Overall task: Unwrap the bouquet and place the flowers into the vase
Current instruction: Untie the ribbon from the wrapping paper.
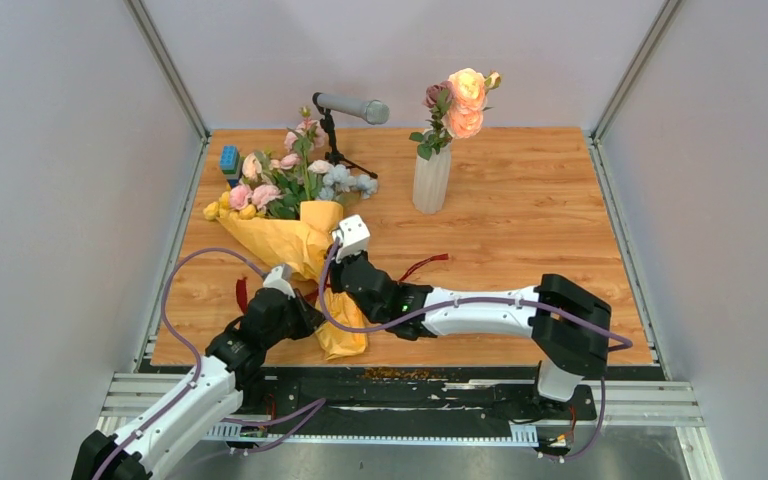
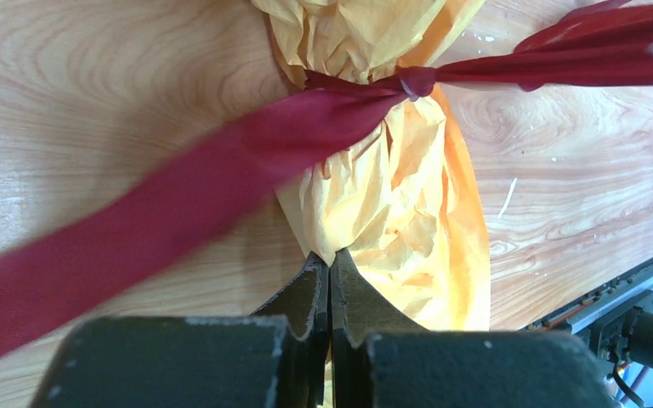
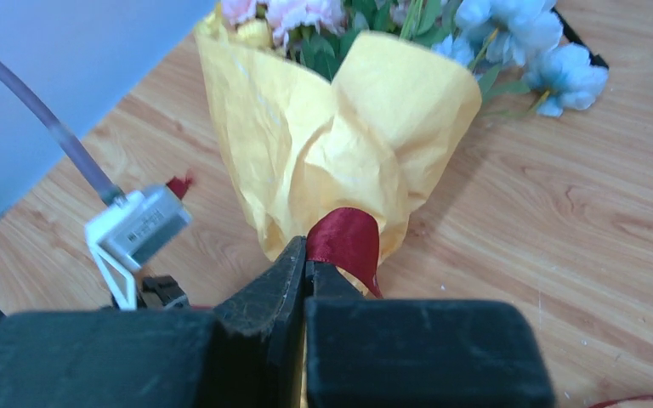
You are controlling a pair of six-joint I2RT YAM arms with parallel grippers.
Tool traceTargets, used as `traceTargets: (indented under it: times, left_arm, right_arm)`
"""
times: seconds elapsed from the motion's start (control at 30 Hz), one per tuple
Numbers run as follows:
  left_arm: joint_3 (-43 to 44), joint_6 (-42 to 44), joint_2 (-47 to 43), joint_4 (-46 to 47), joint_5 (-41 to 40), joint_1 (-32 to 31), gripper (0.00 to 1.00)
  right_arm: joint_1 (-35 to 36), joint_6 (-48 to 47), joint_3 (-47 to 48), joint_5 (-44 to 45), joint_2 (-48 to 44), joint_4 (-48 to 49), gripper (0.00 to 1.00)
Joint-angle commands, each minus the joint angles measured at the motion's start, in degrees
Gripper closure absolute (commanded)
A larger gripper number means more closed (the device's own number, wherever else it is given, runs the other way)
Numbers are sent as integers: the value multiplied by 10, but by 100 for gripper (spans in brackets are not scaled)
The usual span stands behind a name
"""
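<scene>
Though both sets of jaws are clenched flat together, neither wrist view makes plain whether anything is caught between them. The left gripper [image 2: 330,276] has its tips against the crinkled orange-yellow paper [image 2: 408,212] below the knot, and the dark red ribbon [image 2: 178,195] stretches across just beside it. The right gripper [image 3: 306,259] is well above the narrow tied end of the bouquet [image 1: 295,235], where a loop of ribbon rises right at its fingertips. Both arms reach over the table [image 1: 520,230], the left from the near-left corner and the right folded sideways from the near right, so their wrists converge on the wrapped stems. The bouquet lies on its side at the left, its flowers [image 1: 290,175] pointing away. Behind the blooms are a microphone [image 1: 352,106] on a black stand and a blue block [image 1: 229,158]. The vase [image 1: 431,180] stands upright well to the right, holding peach and dark pink roses. Print on the white camera module [image 3: 136,225] is too small to read.
</scene>
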Motion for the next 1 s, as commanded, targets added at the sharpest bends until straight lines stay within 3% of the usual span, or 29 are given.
traceTargets:
  times: [0.0, 0.37, 0.47, 0.57, 0.67, 0.83, 0.97]
  left_arm:
    - [-14, 17, 0, -58, -45, 2, 100]
    - [-3, 20, -7, -66, -44, 2, 100]
    - [10, 23, -12, -74, -40, 2, 100]
    - [28, 26, -19, -87, -32, 2, 79]
    - [51, 30, -30, -103, -25, 2, 58]
    - [99, 44, -45, -159, -5, 2, 42]
    - [121, 41, -46, -167, 22, 2, 33]
  right_arm:
    - [-12, 27, 40, 22, -52, 31, 100]
    - [-25, 40, 20, -2, -60, 16, 100]
    - [-31, 45, 15, 0, -65, 1, 90]
    - [-47, 55, 0, -9, -78, -21, 71]
    - [-73, 78, -29, -30, -98, -47, 59]
    - [-132, 100, -81, -104, -132, -79, 47]
    - [-146, 48, -127, -167, -160, -51, 40]
